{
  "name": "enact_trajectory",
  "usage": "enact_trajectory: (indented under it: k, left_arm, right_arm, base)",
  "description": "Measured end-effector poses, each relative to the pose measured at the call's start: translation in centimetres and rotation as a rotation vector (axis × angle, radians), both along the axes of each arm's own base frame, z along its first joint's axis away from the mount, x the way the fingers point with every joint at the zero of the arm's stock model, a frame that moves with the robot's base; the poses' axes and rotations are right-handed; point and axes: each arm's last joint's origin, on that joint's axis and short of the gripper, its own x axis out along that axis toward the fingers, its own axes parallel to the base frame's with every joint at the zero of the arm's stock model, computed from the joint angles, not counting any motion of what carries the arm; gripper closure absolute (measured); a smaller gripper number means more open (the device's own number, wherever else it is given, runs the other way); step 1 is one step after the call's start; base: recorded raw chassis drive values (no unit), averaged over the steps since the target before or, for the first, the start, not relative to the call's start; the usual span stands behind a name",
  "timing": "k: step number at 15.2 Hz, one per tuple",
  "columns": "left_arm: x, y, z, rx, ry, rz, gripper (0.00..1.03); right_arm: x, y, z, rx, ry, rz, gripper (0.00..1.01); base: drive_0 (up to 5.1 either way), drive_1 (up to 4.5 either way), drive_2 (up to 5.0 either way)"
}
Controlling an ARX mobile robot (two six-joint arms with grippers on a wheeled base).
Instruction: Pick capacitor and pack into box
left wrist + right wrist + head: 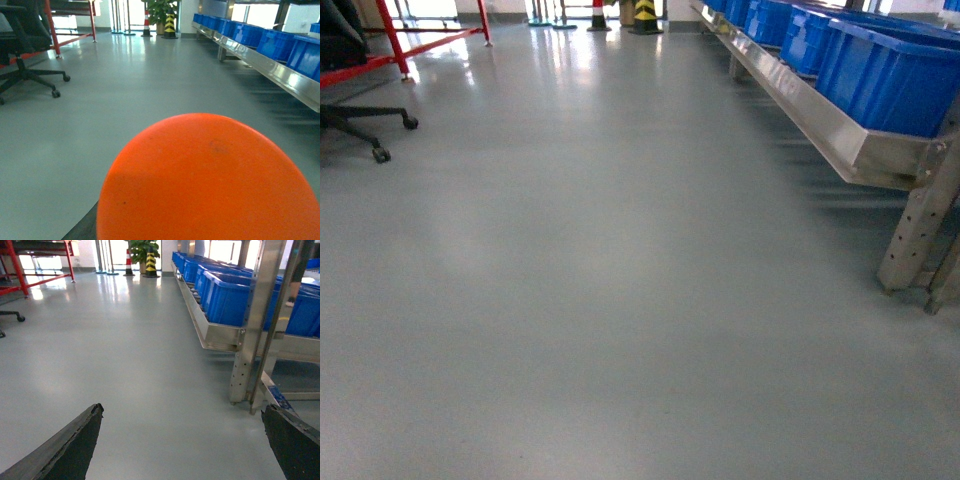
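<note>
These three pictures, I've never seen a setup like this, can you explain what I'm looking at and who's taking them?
All three come from one wheeled robot with two arms. The head camera looks ahead over bare grey floor, with blue bins on a metal rack at right and an office chair at left. The left wrist camera is partly blocked by a round orange object; I cannot tell what it is. The right wrist camera shows its own gripper, two dark fingers spread wide, holding nothing. No capacitor or pink box is in view.

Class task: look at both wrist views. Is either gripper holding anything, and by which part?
Right gripper: open, nothing held. Left: an orange rounded object fills part of the view; it is most likely held.
</note>
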Motion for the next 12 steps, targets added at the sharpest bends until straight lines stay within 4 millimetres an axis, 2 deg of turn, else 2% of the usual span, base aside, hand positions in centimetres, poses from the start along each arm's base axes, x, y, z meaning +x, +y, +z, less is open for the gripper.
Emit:
enact_trajectory:
  k: [12]
  left_arm:
    - [0.00, 0.00, 0.00, 0.000, 0.000, 0.000, 0.59]
  right_arm:
    - [0.00, 0.00, -0.01, 0.000, 0.001, 0.000, 0.03]
  base:
    - [-5.0, 2.46, 2.5]
